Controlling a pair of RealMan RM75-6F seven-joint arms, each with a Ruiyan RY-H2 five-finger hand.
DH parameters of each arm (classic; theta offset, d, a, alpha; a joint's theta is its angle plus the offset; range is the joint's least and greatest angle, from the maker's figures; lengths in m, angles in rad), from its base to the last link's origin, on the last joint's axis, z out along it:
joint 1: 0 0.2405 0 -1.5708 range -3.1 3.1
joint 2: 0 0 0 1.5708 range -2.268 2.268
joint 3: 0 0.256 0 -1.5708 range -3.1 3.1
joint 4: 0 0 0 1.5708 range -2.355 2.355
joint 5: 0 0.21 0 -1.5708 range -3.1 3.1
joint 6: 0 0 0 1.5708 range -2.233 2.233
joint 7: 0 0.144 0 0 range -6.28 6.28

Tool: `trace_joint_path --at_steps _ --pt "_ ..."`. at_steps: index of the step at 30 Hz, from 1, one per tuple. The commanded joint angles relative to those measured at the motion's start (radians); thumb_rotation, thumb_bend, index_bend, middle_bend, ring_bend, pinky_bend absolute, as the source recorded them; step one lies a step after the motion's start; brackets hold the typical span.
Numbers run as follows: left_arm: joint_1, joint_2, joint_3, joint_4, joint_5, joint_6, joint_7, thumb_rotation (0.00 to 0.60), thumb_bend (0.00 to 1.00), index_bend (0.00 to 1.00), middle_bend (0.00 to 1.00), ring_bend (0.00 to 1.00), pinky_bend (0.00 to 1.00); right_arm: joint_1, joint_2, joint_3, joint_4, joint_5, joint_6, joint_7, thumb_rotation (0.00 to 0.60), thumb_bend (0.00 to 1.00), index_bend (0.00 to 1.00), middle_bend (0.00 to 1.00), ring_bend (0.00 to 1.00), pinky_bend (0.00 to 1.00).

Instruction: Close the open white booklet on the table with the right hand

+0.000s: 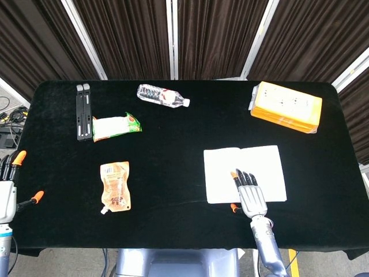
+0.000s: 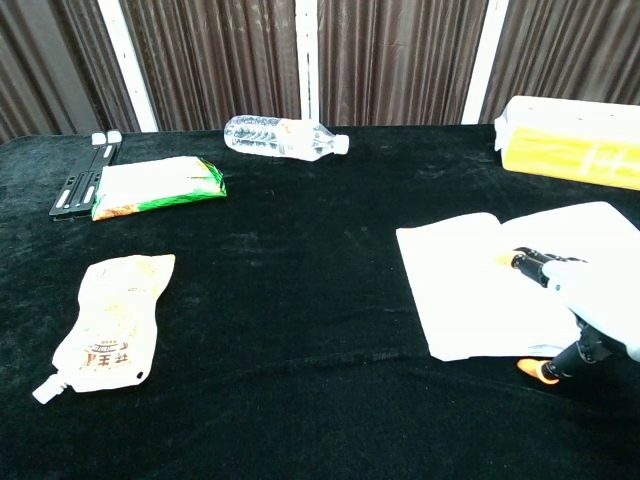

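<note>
The white booklet (image 1: 245, 164) (image 2: 480, 280) lies open and flat on the black table, right of centre near the front edge. My right hand (image 1: 249, 193) (image 2: 575, 310) rests palm down on the booklet's front middle part, fingers stretched out and slightly apart, holding nothing. Its orange-tipped thumb sticks out just off the booklet's front edge. My left hand (image 1: 8, 184) stays at the far left beside the table edge, fingers up and empty; the chest view does not show it.
A clear water bottle (image 1: 162, 96) lies at the back centre. An orange box (image 1: 286, 107) sits at the back right. A green-and-white snack packet (image 1: 116, 126), a black folded stand (image 1: 84, 111) and an orange spout pouch (image 1: 115, 186) occupy the left half.
</note>
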Motion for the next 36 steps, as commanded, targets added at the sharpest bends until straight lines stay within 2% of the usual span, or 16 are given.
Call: trace_joint_path --at_steps 1,11,16,21,31,36 --pt "0.0 -0.001 0.0 0.0 0.0 -0.001 0.0 0.6 0.15 0.03 0.0 0.0 0.0 0.004 -0.014 -0.002 0.027 -0.009 0.001 0.015 0.6 0.14 0.0 0.0 0.0 0.0" --pt "-0.001 -0.003 0.001 0.002 0.0 -0.003 0.001 0.6 0.15 0.03 0.0 0.0 0.0 0.002 -0.059 -0.01 0.12 -0.074 0.045 0.065 0.6 0.15 0.0 0.0 0.0 0.0" --pt "-0.001 -0.005 0.002 0.003 0.002 -0.002 0.001 0.6 0.15 0.03 0.0 0.0 0.0 -0.006 -0.088 -0.012 0.177 -0.147 0.099 0.15 0.6 0.24 0.0 0.0 0.0 0.0" --pt "-0.001 -0.007 0.001 0.004 0.002 -0.001 0.001 0.6 0.15 0.03 0.0 0.0 0.0 -0.014 -0.11 -0.004 0.218 -0.195 0.146 0.217 0.6 0.28 0.0 0.0 0.0 0.0" --pt "0.0 -0.008 -0.001 0.004 0.005 0.007 -0.006 0.6 0.15 0.03 0.0 0.0 0.0 -0.034 -0.106 0.055 0.196 -0.17 0.191 0.247 0.6 0.32 0.0 0.0 0.0 0.0" --pt "0.0 -0.01 -0.001 0.007 0.007 0.009 -0.007 0.6 0.15 0.03 0.0 0.0 0.0 -0.052 -0.062 0.106 0.152 -0.141 0.235 0.222 0.6 0.32 0.0 0.0 0.0 0.0"
